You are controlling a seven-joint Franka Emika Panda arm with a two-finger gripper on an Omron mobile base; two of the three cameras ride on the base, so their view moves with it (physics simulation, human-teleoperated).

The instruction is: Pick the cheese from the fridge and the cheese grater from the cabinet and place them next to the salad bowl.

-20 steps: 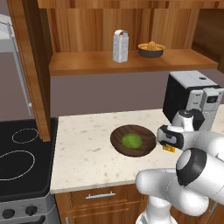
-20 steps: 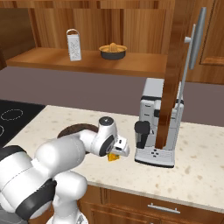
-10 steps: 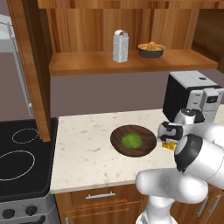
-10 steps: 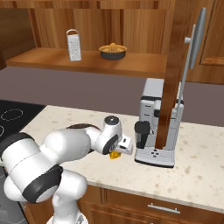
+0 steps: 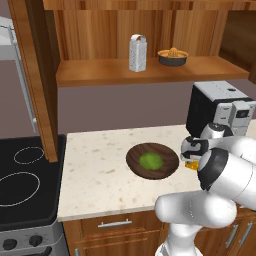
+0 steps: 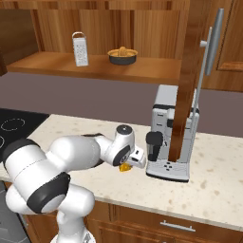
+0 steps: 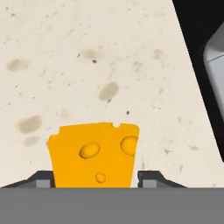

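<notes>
The cheese (image 7: 94, 153), an orange-yellow wedge with small holes, is held just above the speckled counter between my fingertips (image 7: 151, 177). My gripper (image 7: 96, 180) is closed on the cheese, with a thin gap showing at the wedge's right side. From the base views the gripper (image 5: 192, 156) hangs low just right of the salad bowl (image 5: 134, 156), and the cheese (image 5: 189, 165) peeks out below it. The cheese (image 6: 124, 167) also shows under the gripper (image 6: 131, 163) in the right base view. The cheese grater (image 5: 137, 52) stands upright on the cabinet shelf (image 5: 100, 72). The fridge shows at the top left edge of the left base view.
A small dark bowl (image 5: 173, 56) with an orange item sits on the shelf right of the grater. A coffee machine (image 5: 220, 107) stands close to the right of the hand. A black stove (image 5: 25, 185) lies to the left, and an open cabinet door (image 6: 190, 76) hangs above the machine.
The jaws still hold the cheese, as they did a second ago. The hand has stayed low, just right of the salad bowl.
</notes>
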